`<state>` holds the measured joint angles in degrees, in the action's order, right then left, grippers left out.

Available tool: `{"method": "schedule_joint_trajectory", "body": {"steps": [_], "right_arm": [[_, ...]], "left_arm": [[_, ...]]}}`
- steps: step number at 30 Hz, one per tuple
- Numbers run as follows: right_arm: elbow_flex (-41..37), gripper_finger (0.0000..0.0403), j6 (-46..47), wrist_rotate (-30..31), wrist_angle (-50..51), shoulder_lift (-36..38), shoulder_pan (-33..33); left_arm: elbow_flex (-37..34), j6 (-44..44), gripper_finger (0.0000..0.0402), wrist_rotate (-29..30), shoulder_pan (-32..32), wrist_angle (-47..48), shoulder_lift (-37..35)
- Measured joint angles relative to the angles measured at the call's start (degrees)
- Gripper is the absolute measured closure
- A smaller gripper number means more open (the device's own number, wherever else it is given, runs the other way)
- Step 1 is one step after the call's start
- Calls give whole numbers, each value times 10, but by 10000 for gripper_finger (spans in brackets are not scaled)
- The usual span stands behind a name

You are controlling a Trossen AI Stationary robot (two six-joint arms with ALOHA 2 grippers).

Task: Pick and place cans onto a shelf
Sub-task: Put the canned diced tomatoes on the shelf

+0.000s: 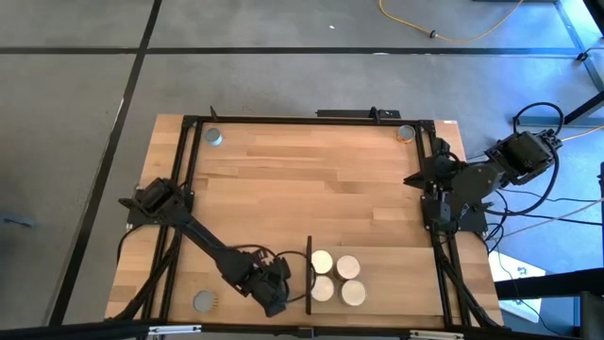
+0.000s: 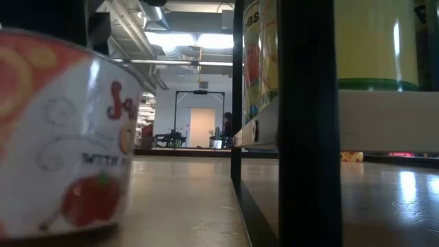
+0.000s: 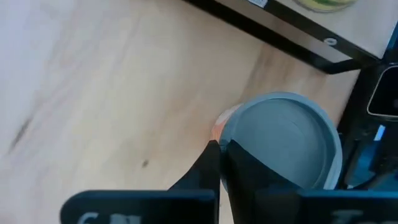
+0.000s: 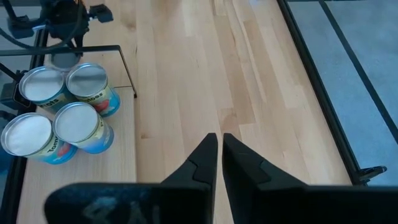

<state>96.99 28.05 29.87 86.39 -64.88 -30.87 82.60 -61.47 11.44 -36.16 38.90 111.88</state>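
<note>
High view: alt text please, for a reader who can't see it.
Four cans stand clustered on the shelf near the table's front edge; the left gripper is just beside it. The right gripper waits at the table's right edge.

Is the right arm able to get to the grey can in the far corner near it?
Probably yes. That grey can sits alone at the table's far right corner, close to the right hand, which is empty, with bare wood between. The left hand is busy near the shelf.

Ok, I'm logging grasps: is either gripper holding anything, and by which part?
One can seems held. The left gripper has its fingers shut together at the rim of a grey-topped can, the thin rim pinched between them; the right gripper is empty.
</note>
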Motion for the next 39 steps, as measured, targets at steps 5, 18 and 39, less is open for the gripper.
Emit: {"method": "schedule_joint_trajectory", "body": {"steps": [5,18,39], "right_arm": [[0,375,0,0,0,0,0],[0,375,0,0,0,0,0],[0,375,45,16,0,-4,0]], "left_arm": [[36,-14,400,8,9,120,-24],[95,-53,401,129,105,362,-93],[96,215,401,-8,454,13,-63]]}}
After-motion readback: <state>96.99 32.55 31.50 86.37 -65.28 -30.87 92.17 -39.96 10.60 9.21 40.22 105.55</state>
